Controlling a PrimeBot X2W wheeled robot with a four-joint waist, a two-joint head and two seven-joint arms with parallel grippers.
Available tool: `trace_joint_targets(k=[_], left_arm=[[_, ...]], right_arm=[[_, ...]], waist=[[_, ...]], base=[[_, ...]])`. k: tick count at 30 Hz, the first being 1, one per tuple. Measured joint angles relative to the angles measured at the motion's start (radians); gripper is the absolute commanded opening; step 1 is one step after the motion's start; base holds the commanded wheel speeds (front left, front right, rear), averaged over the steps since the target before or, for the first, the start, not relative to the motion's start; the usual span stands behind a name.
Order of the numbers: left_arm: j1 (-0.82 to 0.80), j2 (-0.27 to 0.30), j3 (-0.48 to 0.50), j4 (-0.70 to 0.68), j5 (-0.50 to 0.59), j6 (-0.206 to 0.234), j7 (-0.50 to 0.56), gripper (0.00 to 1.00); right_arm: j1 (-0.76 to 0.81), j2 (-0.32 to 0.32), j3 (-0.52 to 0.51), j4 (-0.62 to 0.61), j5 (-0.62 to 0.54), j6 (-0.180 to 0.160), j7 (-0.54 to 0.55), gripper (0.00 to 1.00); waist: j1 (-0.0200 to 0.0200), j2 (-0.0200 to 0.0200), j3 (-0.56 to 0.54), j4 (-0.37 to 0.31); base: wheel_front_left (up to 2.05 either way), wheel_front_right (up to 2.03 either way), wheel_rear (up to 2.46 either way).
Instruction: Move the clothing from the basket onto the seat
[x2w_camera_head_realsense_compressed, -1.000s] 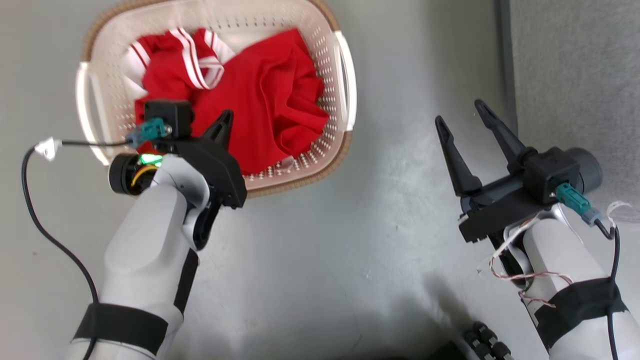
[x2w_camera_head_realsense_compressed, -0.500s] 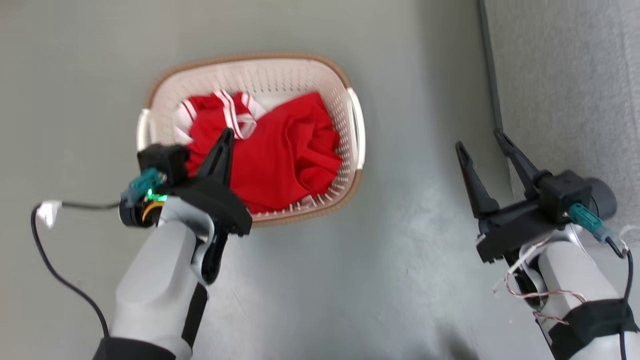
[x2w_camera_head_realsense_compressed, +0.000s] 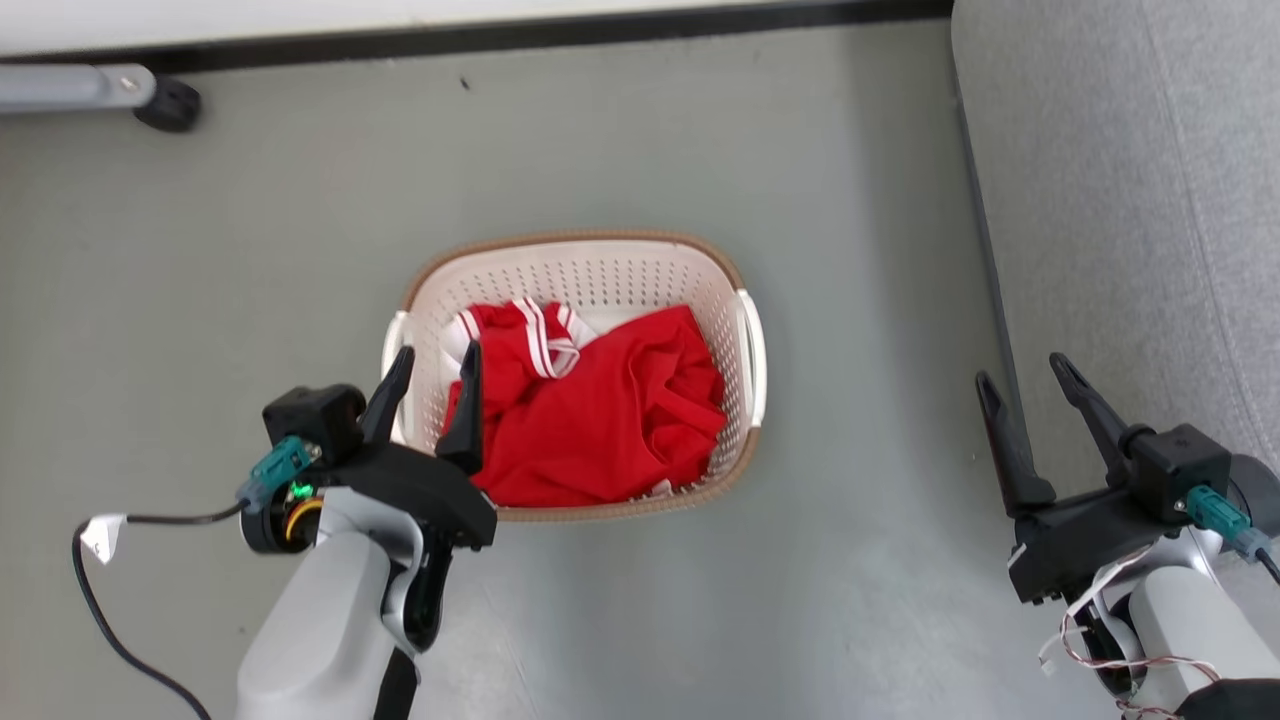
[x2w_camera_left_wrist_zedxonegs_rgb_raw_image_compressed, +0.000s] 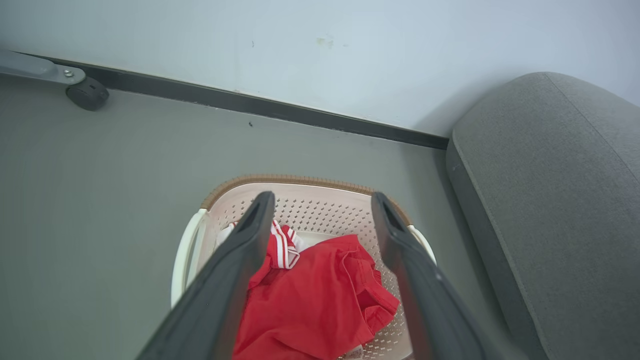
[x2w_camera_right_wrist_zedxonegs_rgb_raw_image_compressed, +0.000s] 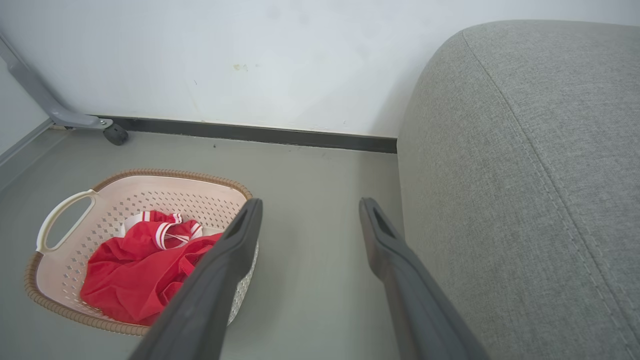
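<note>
The red clothing with white stripe trim lies bunched inside the cream basket on the floor. My left gripper hangs open and empty over the basket's near-left corner, apart from the fabric. Its wrist view looks between its fingers down at the clothing and the basket. My right gripper is open and empty at the lower right, beside the front edge of the grey seat. Its wrist view shows the right gripper, the basket, the clothing and the seat.
Grey floor lies between the basket and the seat. A white wall with a black baseboard runs along the far side. A grey metal leg with a black caster stands at the far left. A black cable trails from my left wrist.
The left gripper has opened from shut. The camera has pulled back and up, so the basket looks smaller and the wall has come into view. The clothing lies as before.
</note>
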Motion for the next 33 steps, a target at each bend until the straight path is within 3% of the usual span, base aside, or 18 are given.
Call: trace_joint_targets(k=[16,33], left_arm=[[0.286,0.013,0.126,-0.2,0.051,0.105,0.0,1.0],[0.492,0.023,0.156,-0.398,0.127,0.122,0.0,1.0]], right_arm=[[0.158,0.019,-0.012,0.006,0.0,0.0,0.0,1.0],[0.297,0.043,0.0,-0.032,0.0,0.0,0.0,1.0]], waist=[[0.0,-0.0001,-0.25,0.052],[0.0,-0.0002,-0.431,0.049]], base=[[0.0,0.0,0.0],[0.0,0.0,0.0]])
